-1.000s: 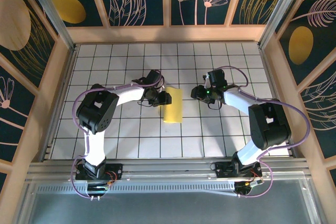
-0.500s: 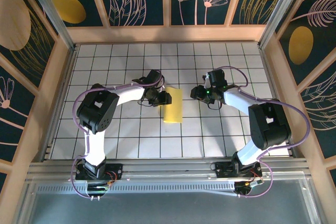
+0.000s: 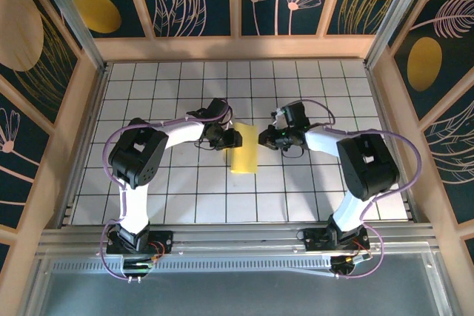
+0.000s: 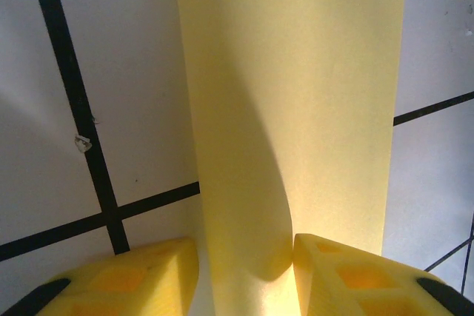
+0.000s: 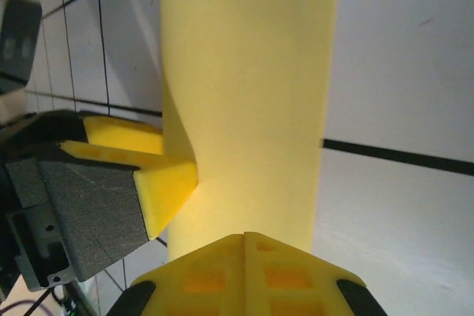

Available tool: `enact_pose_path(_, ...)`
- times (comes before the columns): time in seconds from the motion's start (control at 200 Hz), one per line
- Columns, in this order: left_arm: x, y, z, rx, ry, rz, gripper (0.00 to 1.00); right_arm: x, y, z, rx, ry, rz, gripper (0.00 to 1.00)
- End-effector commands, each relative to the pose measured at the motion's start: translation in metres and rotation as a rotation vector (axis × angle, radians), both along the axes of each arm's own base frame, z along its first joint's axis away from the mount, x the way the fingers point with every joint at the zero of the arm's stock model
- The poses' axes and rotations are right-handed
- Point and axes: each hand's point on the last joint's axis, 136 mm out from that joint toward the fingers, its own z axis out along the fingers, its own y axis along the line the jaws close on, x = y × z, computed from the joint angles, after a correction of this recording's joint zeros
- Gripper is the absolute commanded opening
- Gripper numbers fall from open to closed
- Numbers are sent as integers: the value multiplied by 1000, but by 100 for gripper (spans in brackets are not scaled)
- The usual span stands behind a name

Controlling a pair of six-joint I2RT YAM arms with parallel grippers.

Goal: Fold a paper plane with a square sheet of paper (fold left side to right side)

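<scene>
The square sheet of paper [image 3: 244, 152] lies doubled over as a pale yellow upright strip in the middle of the grid table. My left gripper [image 3: 235, 138] sits at the strip's upper left edge. In the left wrist view its yellow fingers [image 4: 348, 279] stand on either side of the curled paper [image 4: 296, 94], which bulges against the right one. My right gripper [image 3: 261, 138] is at the strip's upper right edge. In the right wrist view its fingers [image 5: 244, 246] are pressed together with nothing between them, their tip over the paper [image 5: 252, 94], opposite a left-gripper finger [image 5: 167, 186] that dents the sheet.
The white grid table [image 3: 185, 197] is walled by wooden rails on the left [image 3: 81, 131], right [image 3: 392, 131] and back. Both arms' elbows [image 3: 137, 155] [image 3: 366, 164] are held up far out to either side of the paper. Open tiles lie in front of and behind the strip.
My right gripper has moved left up to the paper's right edge and its jaws have closed. The left gripper and the paper have stayed in place.
</scene>
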Motion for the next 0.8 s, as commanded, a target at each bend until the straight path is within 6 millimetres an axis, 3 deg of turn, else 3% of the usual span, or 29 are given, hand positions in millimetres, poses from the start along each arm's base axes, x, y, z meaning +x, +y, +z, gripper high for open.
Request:
enact_pose_path(0.0, -24, 9, -58, 120, 82, -32, 41, 0, 22, 0, 57, 8, 32, 0)
enact_pose_path(0.255, -24, 9, -57, 118, 82, -33, 41, -3, 31, -22, 5, 44, 50, 0)
enact_pose_path(0.54, -21, 11, -55, 127, 64, -18, 41, -12, 19, -49, -88, 93, 40, 0)
enact_pose_path(0.796, -7, 20, -35, 171, -15, 11, 43, -27, 4, -76, -184, 150, 38, 0)
